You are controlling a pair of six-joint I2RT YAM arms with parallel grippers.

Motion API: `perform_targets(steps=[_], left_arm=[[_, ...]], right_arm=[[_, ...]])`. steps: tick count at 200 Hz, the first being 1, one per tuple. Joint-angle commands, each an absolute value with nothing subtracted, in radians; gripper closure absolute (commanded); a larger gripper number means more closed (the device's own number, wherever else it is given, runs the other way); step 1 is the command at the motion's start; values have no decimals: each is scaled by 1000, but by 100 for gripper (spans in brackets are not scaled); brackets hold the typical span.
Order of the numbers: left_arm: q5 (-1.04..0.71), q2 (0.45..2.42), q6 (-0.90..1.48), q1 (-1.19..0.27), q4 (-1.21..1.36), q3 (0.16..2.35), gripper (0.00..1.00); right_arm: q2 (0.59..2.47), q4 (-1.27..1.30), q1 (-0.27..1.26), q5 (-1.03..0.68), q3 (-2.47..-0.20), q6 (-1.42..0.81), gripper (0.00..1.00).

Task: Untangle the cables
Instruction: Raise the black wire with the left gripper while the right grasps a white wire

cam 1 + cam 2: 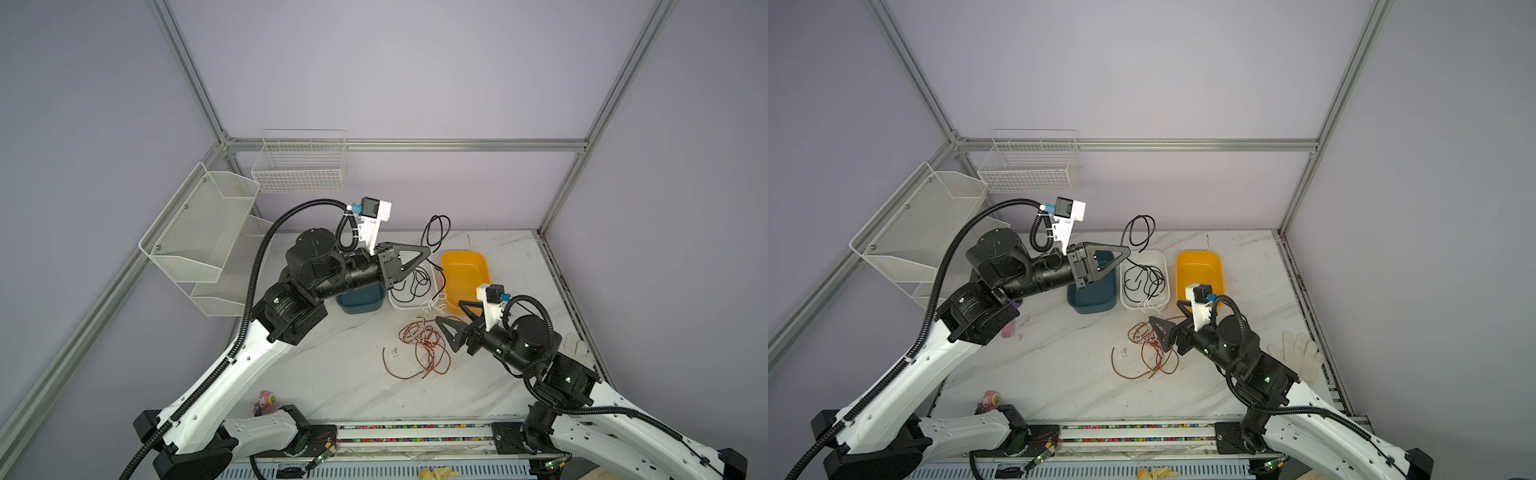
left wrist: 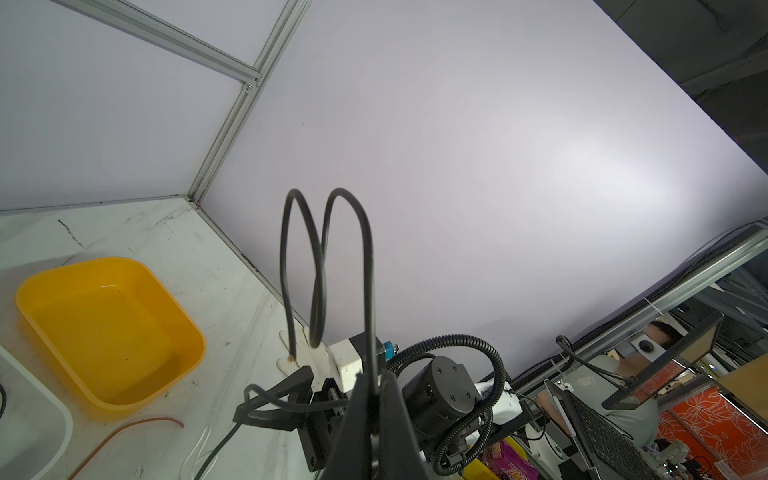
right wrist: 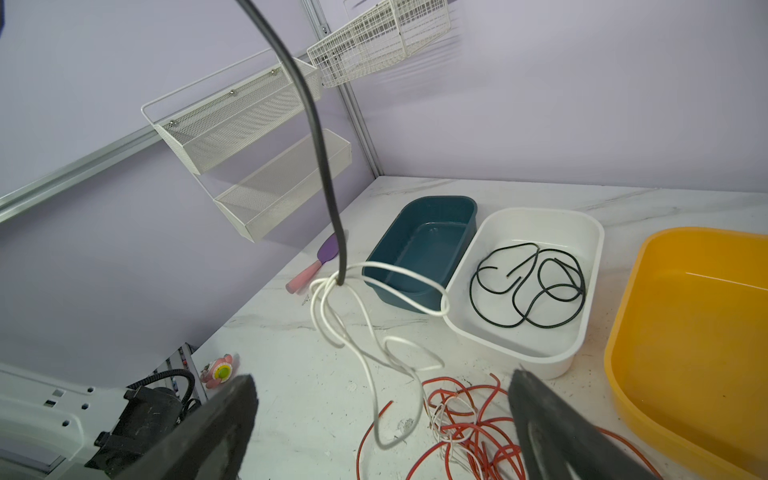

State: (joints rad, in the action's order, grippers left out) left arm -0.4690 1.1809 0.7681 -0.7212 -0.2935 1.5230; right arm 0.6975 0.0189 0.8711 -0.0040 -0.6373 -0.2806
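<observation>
Two grippers were over the marble table [image 1: 353,370]. The left gripper [image 1: 428,249] was clamped shut on a black cable [image 1: 436,227], raised above the bins, and the cable looped up past its fingers. A white cable [image 3: 345,328] hung in loops from that black cable, near the white bin. The right gripper [image 3: 382,378] stood wide open and empty, raised beside the orange-red cables [image 3: 469,415] tangled on the table in front of the white bin [image 3: 540,211]. A second black cable [image 3: 536,286] lay coiled in that bin. The yellow bin [image 3: 685,332] sat just beside it.
</observation>
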Motion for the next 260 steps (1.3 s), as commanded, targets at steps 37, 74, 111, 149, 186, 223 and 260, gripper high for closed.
perform_targets(steps=[37,74,111,149,186,223,260], left_arm=[[-495,1174,778,-722,-252,1543,100],[-506,1175,788,-723,-244,1540,100],[-508,1172,788,-724,-247,1540,100],[-505,1168,788,-723,-246,1539,100],[-503,1167,789,-723,-246,1541,100],[-486,1158,772,-723,-262,1533,100],[-481,1151,768,-723,-262,1527,100]], right_arm=[[813,167,894,113,-634,-268,15],[842,223,897,121,-614,-262,22],[887,219,900,128,-624,-253,39],[910,223,904,130,-617,-266,50],[917,240,905,127,-604,-284,63],[923,224,907,136,-599,-300,65],[908,228,907,142,-564,-316,72]])
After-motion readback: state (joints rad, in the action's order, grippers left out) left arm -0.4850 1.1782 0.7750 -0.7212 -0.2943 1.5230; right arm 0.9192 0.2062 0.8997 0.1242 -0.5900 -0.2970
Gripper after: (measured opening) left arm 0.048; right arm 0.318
